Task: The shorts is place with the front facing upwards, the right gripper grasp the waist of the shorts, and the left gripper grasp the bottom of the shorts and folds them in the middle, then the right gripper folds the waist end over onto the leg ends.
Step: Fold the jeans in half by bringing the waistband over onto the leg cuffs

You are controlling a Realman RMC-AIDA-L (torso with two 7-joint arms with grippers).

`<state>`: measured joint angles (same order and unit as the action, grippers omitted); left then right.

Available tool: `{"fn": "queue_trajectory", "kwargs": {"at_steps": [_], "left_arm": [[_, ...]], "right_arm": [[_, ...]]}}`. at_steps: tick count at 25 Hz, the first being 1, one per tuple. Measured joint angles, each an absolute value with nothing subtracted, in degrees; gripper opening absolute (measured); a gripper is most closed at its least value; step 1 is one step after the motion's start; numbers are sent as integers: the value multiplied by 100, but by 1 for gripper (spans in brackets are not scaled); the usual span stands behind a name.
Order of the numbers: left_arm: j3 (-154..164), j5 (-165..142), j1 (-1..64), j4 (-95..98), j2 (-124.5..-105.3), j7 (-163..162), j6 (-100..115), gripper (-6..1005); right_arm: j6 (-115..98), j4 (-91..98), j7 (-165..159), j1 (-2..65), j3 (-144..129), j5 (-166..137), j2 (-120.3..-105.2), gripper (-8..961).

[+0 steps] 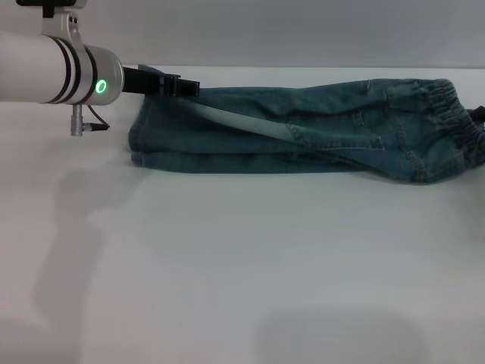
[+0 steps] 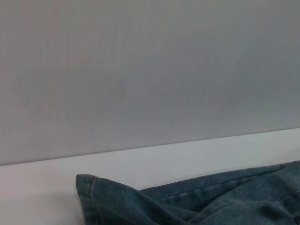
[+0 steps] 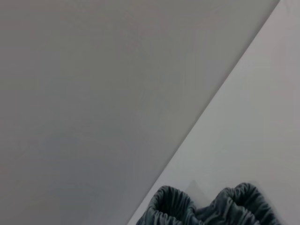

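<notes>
Shorts [image 1: 318,133] of blue-green denim lie on the white table [image 1: 242,258], folded lengthwise into a long narrow band that stretches across the far part of the table, one leg stacked on the other. The waist [image 1: 455,125], ruched and elastic, forms the end of the shorts toward the robot's right, and the bottom of the shorts [image 1: 140,140], with its straight stitched hems, forms the opposite end. A pale faded strip runs diagonally along the upper leg. The left gripper [image 1: 178,86] reaches in at the far corner of the bottom of the shorts, its black jaws touching the denim edge there; whether they are clamped on the cloth cannot be told. At the waist end only a dark sliver shows at the picture's edge, so the right gripper cannot be made out. The right wrist view shows the gathered waistband close below that camera.
</notes>
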<state>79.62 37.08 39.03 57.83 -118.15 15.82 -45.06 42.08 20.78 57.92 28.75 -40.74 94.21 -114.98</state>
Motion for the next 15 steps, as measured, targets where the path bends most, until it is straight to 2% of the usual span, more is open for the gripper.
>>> {"fn": "queue_trajectory", "kwargs": {"at_steps": [4,15], "left_arm": [[7961,3708,3903,5783,-11812,1582,-4507,855],[7925,3709,3902,5783,-11805,1655,-4506,854]], "right_arm": [[4192,2078,5755,2875,-4106,9421,-11496,616],[4212,2189,5563,2849,-4183,9191,-11483,507]]}}
